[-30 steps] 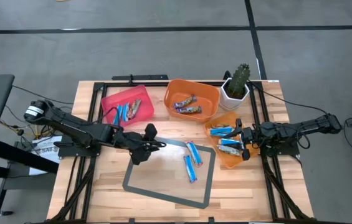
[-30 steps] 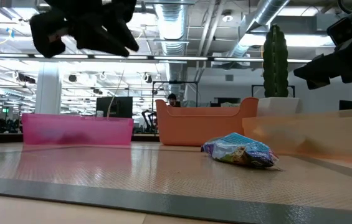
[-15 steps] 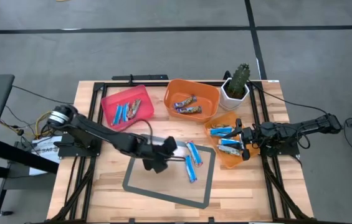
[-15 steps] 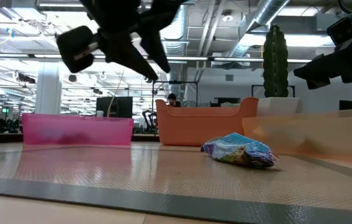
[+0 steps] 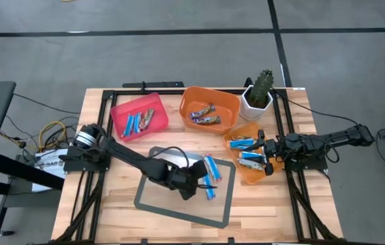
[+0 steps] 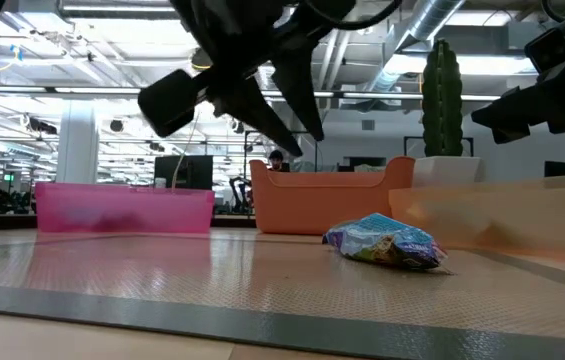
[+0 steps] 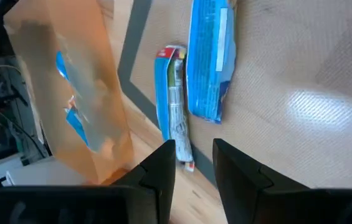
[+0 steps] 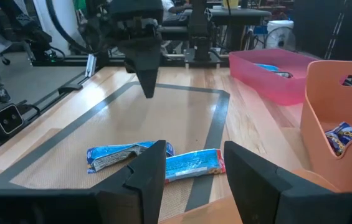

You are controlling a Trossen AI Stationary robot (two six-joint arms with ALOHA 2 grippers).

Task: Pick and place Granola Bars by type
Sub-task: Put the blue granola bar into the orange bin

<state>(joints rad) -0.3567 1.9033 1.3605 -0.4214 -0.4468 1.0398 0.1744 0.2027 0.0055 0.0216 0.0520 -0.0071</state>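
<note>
Blue wrappers are catching the light in the high view, where two blue granola bars (image 5: 209, 175) are lying on the grey mat (image 5: 152, 204) near its far right corner, their long axes running roughly from the far edge of the wooden worktop (image 5: 110, 211) toward the near edge, side by side and almost touching. The left tool (image 5: 202, 184) is hovering just beside them on their left, empty, and the left arm is clearly the nearer one; the right tool (image 5: 263, 154) is waiting over the pale orange bin (image 5: 248, 173) that is holding more blue bars, with a red bin (image 5: 137, 114), an orange bin (image 5: 209, 109) and a potted cactus (image 5: 259, 92) lying beyond. In the low view one blue bar (image 6: 384, 242) is resting on the mat well below and to the side of the left tool (image 6: 297, 125), which is hanging in the air with nothing between its fingers. In the left wrist view the two fingers (image 7: 157, 177) are standing a narrow gap apart and carrying nothing, and the bars (image 7: 191, 81) are lying straight ahead, lengthwise along the line of sight, so the jaws are looking set to close across the narrow width once lowered. In the right wrist view the right tool's fingers (image 8: 147, 171) are standing moderately apart and empty, with both blue bars (image 8: 157, 160) lying crosswise ahead on the mat.
</note>
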